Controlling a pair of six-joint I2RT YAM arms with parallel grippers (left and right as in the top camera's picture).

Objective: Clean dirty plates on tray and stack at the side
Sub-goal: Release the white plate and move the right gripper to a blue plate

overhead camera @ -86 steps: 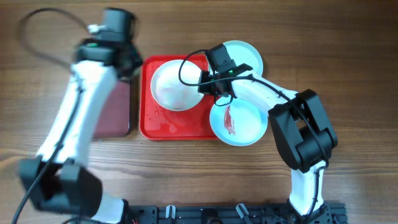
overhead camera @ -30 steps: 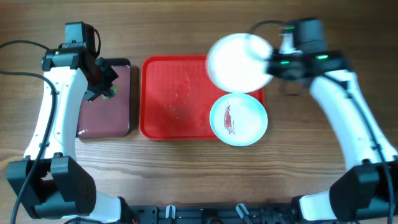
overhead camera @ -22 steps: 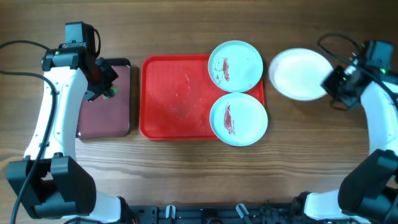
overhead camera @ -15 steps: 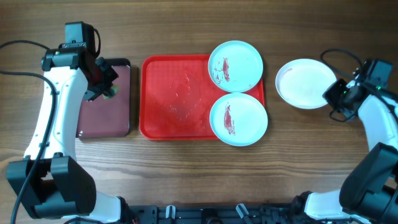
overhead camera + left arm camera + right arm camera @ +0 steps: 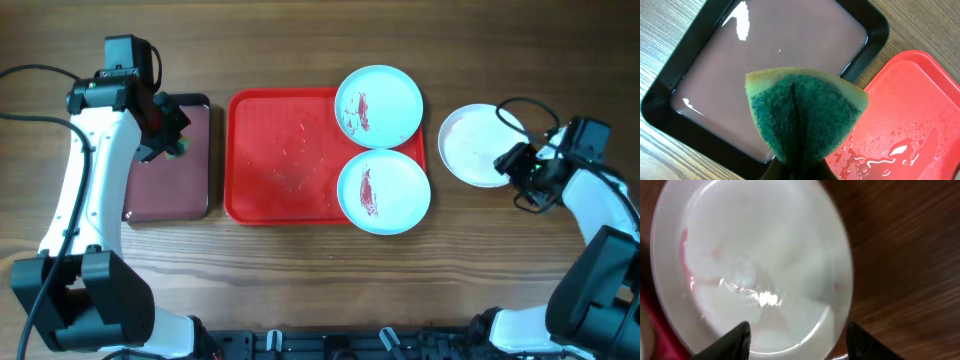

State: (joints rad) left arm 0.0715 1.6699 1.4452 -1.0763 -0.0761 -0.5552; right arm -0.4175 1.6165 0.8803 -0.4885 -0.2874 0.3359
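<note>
Pinching a folded green sponge, the left pincer hangs over a dark, black-rimmed tray of brownish liquid, which lies just left of the red tray. The right pincer has its fingers spread wide and grips nothing. It sits at the rim of a white plate, on the side away from the red tray. That plate lies flat on the wooden worktop, to the right of the red tray and apart from it, wet and faintly pink along one edge. Two pale aqua plates rest on the red tray's right side, one at the far corner and one at the near corner. They touch each other, and each is smeared with red sauce. The rest of the red tray's floor is dotted with water droplets.
</note>
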